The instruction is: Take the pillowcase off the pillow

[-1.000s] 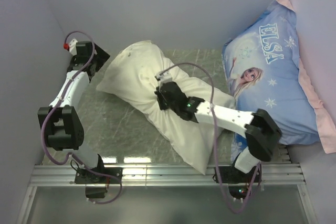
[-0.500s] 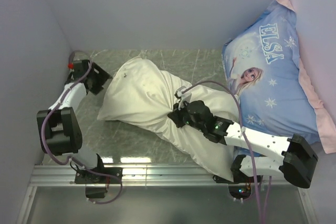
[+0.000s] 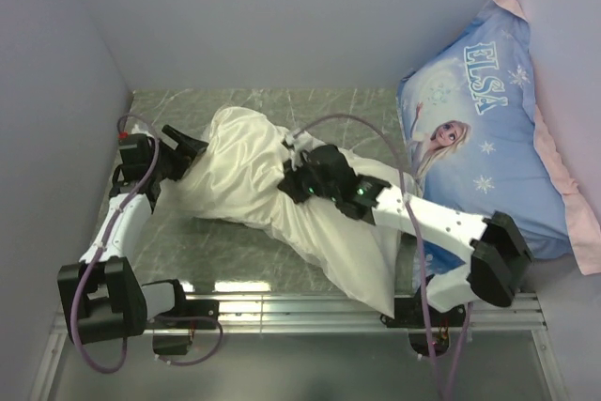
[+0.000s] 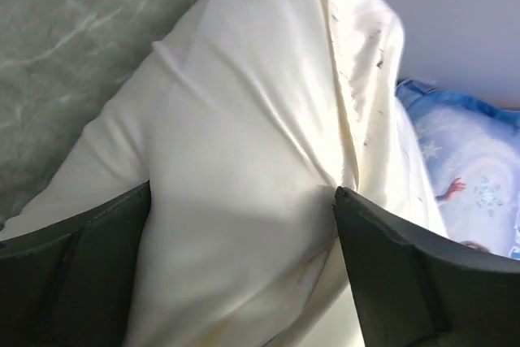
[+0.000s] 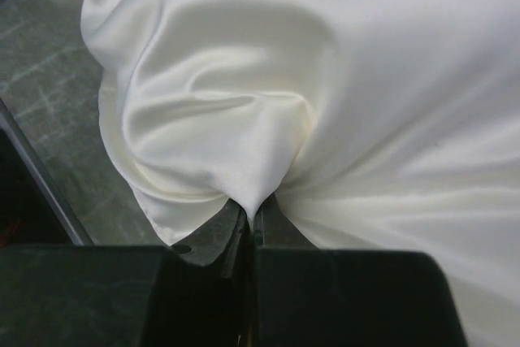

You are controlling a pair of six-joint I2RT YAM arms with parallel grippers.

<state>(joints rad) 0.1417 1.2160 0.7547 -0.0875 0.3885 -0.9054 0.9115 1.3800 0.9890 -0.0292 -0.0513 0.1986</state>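
**Right pinch is set mid-sleeve; the left jaws have yet to bite**

We start with the green marbled table (image 3: 225, 246), where everything lies. Against its right side leans the blue Elsa-printed pillow (image 3: 479, 138), which is not part of this job and should stay untouched. The cream pillowcase (image 3: 239, 161) stretches diagonally across the middle of the table, from near the left wall down toward the near rail. The pillow is inside it and we cannot make out whether any of it is bare. We also cannot tell which end of the sleeve is the open one.

The right gripper (image 5: 252, 215) sits over the middle of the bundle with its jaws closed tight on a small peak of fabric. The cloth fans out from that pinch in smooth radiating creases. It looks like cloth alone, not filling.

The left gripper (image 4: 244, 197) is at the far-left end with its jaws spread wide. The rounded end of the bundle fills the gap between its fingers (image 4: 382, 266), but nothing is clamped.

We judge the step in hand to be getting a second hold so the sleeve can be drawn along the pillow. To do that well, we would close the left jaws deep enough to take the filling and not just a skin of cloth. We would then pull with the right along the pillow's length, low over the table. A steep lift would likely bunch the fabric or tear the small pinch loose.
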